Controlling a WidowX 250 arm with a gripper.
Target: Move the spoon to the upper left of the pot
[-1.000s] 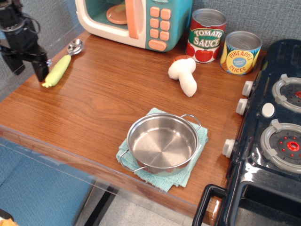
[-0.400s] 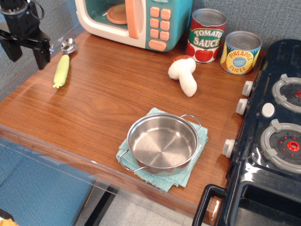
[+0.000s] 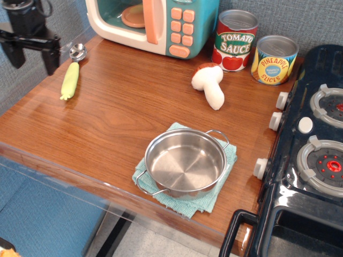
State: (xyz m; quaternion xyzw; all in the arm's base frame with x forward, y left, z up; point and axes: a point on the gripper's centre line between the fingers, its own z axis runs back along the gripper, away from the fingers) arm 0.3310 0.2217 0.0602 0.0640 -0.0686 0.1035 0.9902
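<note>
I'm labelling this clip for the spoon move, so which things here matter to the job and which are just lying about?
Part of the job:
spoon, lying free at the far left
pot, on the green cloth
claw, open, beside the spoon

Just lying about:
mushroom
tomato sauce can
pineapple can
toy microwave
toy stove

Pot (image 3: 185, 163): polished steel, mirror-glossy. Spoon (image 3: 72, 74): matt yellow-green plastic handle, shiny metal bowl. Cloth (image 3: 221, 179): teal woven fabric, rough. Table (image 3: 118, 107): wood-grain, satin sheen. Stove (image 3: 311, 160): glossy black plastic.
</note>
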